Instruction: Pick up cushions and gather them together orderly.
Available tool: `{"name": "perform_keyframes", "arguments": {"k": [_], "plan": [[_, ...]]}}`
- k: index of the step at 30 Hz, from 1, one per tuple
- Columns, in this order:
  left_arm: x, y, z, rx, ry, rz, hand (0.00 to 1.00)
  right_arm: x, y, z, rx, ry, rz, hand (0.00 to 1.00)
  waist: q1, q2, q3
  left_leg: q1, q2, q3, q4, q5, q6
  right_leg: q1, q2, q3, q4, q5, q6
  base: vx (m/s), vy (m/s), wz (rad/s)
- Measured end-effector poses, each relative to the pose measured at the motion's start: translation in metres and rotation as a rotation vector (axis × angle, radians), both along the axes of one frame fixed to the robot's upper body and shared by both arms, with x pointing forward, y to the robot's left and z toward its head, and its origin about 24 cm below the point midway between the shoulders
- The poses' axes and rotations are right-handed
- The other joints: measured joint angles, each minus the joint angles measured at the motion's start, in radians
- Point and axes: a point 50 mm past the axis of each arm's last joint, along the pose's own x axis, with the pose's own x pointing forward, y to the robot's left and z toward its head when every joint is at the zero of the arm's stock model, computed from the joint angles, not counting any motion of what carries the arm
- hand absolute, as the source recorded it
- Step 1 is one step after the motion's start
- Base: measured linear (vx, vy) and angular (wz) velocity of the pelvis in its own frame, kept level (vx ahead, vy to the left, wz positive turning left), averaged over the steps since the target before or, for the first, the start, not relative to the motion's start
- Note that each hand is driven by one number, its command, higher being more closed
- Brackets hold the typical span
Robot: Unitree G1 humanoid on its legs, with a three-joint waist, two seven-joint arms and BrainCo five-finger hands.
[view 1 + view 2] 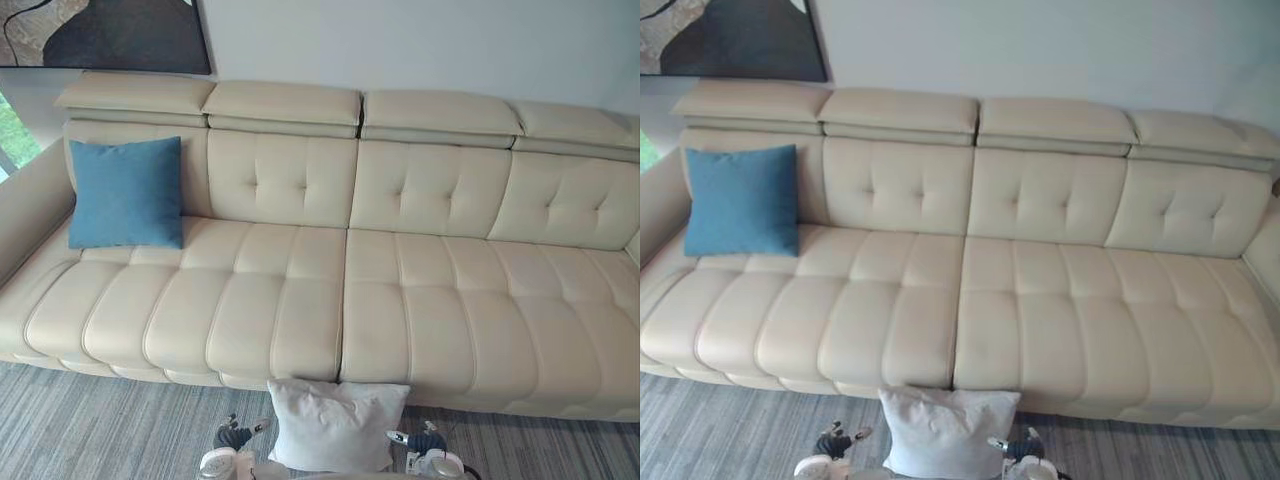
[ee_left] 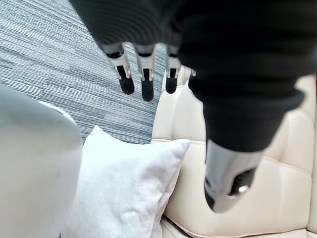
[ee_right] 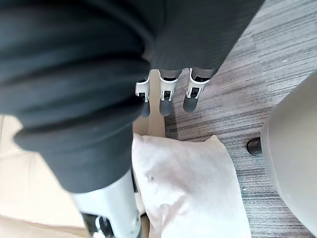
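At the far left of the cream sofa (image 1: 450, 300) a blue cushion (image 1: 126, 192) stands upright on the seat, leaning against the backrest near the armrest — it looks settled, and seems the natural spot to gather toward. Moving right, the left hand (image 2: 147, 79) hangs low in front of the sofa with its fingers straight and loosely spread, thumb apart, holding nothing. Just beside it, between the two hands, the white cushion (image 1: 335, 425) sits on the grey striped carpet (image 1: 100, 425). It is propped on edge against the sofa's front, at about the seam between the two seat halves. To its right the right hand (image 3: 166, 96) hovers over the cushion's side, fingers likewise extended and empty. By my reading the task is barely begun: nothing is grasped and the two cushions lie well apart. What is left is to take hold of the white one, lift it off the floor and set it neatly next to the blue one. The white cushion looks soft and plump, square with pointed corners, its fabric faintly creased — light, I would judge, but floppy, so a hold from both sides seems sensible.
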Motion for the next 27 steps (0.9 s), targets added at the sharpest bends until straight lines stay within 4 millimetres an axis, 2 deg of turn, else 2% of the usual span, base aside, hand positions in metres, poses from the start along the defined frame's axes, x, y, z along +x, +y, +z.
{"name": "perform_keyframes", "arguments": {"k": [2, 5, 7, 9, 10, 11, 14, 17, 19, 21, 22, 24, 26, 27], "plan": [[0.017, 0.001, 0.006, 0.007, -0.044, 0.026, 0.0, 0.012, -0.009, 0.005, -0.028, -0.035, -0.034, 0.0, 0.001, -0.005, 0.042, -0.094, 0.005, -0.004, 0.068, -0.001, 0.001, -0.112, 0.004, 0.01, 0.108, -0.024, -0.004, -0.08, -0.05, -0.02], [0.052, -0.002, 0.02, 0.009, -0.147, 0.071, 0.0, 0.036, -0.029, 0.017, -0.077, -0.104, -0.112, 0.0, 0.002, 0.006, 0.125, -0.294, 0.014, -0.034, 0.215, -0.004, 0.005, -0.317, 0.01, 0.014, 0.267, -0.032, -0.007, -0.17, -0.04, 0.0], [0.072, 0.002, 0.032, 0.016, -0.216, 0.104, 0.0, 0.051, -0.037, 0.026, -0.087, -0.161, -0.183, 0.0, 0.001, -0.003, 0.176, -0.379, 0.019, -0.036, 0.283, -0.018, 0.019, -0.406, 0.012, 0.019, 0.345, -0.054, -0.007, -0.2, -0.026, -0.05], [0.097, 0.006, 0.049, 0.015, -0.312, 0.154, 0.0, 0.065, -0.048, 0.037, -0.106, -0.225, -0.244, 0.0, 0.001, -0.004, 0.211, -0.497, 0.025, -0.055, 0.378, -0.053, 0.014, -0.517, 0.016, 0.018, 0.432, -0.091, -0.012, -0.27, -0.025, 0.03], [0.118, 0.011, 0.065, 0.023, -0.396, 0.181, 0.0, 0.079, -0.055, 0.047, -0.109, -0.28, -0.288, 0.0, 0.001, -0.007, 0.227, -0.578, 0.027, -0.058, 0.43, -0.084, 0.008, -0.6, 0.016, 0.023, 0.483, -0.123, -0.01, -0.22, -0.005, -0.03], [0.122, 0.013, 0.069, 0.026, -0.414, 0.188, 0.0, 0.083, -0.056, 0.05, -0.112, -0.293, -0.293, 0.0, 0.001, -0.007, 0.232, -0.598, 0.027, -0.058, 0.441, -0.084, 0.008, -0.62, 0.017, 0.026, 0.493, -0.124, -0.009, -0.23, -0.002, -0.13], [0.158, 0.027, 0.104, 0.053, -0.553, 0.209, 0.0, 0.121, -0.062, 0.078, -0.093, -0.429, -0.342, 0.0, -0.002, -0.005, 0.279, -0.746, 0.04, -0.066, 0.513, -0.085, 0.01, -0.768, 0.03, 0.037, 0.555, -0.121, -0.008, -0.2, -0.006, -0.15], [0.188, 0.036, 0.137, 0.07, -0.663, 0.236, 0.0, 0.155, -0.063, 0.107, -0.051, -0.544, -0.398, 0.0, -0.005, -0.006, 0.296, -0.9, 0.041, -0.083, 0.566, -0.073, 0.013, -0.918, 0.036, 0.038, 0.61, -0.106, -0.007, -0.17, -0.031, 0.04], [0.212, 0.038, 0.168, 0.084, -0.756, 0.219, 0.0, 0.187, -0.06, 0.138, -0.013, -0.654, -0.415, 0.0, -0.013, -0.008, 0.323, -1.001, 0.042, -0.086, 0.595, -0.054, 0.014, -1.022, 0.037, 0.04, 0.647, -0.095, -0.009, -0.11, -0.048, 0.03], [0.228, 0.035, 0.191, 0.096, -0.821, 0.203, 0.0, 0.211, -0.054, 0.166, 0.02, -0.744, -0.417, 0.0, -0.017, -0.008, 0.348, -1.059, 0.044, -0.088, 0.615, -0.047, 0.013, -1.08, 0.038, 0.04, 0.669, -0.089, -0.01, -0.07, -0.044, -0.01], [0.239, 0.029, 0.208, 0.108, -0.868, 0.175, 0.0, 0.226, -0.048, 0.187, 0.045, -0.808, -0.418, 0.0, -0.017, -0.008, 0.375, -1.085, 0.046, -0.09, 0.626, -0.043, 0.012, -1.108, 0.04, 0.04, 0.684, -0.088, -0.011, -0.05, -0.052, 0.01], [0.252, 0.019, 0.23, 0.116, -0.929, 0.124, 0.0, 0.242, -0.041, 0.213, 0.073, -0.884, -0.412, 0.0, -0.017, -0.008, 0.378, -1.146, 0.047, -0.095, 0.636, -0.035, 0.008, -1.17, 0.041, 0.038, 0.702, -0.087, -0.013, -0.04, -0.058, 0.04], [0.268, -0.001, 0.261, 0.127, -1.012, 0.056, 0.0, 0.261, -0.026, 0.247, 0.118, -0.975, -0.395, 0.0, -0.018, -0.008, 0.4, -1.204, 0.043, -0.108, 0.653, -0.03, 0.001, -1.23, 0.042, 0.032, 0.731, -0.087, -0.013, -0.03, -0.057, 0.08], [0.27, -0.004, 0.266, 0.132, -1.025, 0.043, 0.0, 0.264, -0.023, 0.253, 0.126, -0.99, -0.391, 0.0, -0.02, -0.008, 0.4, -1.214, 0.042, -0.11, 0.654, -0.028, -0.002, -1.242, 0.042, 0.032, 0.735, -0.087, -0.013, -0.03, -0.041, 0.08]]}}
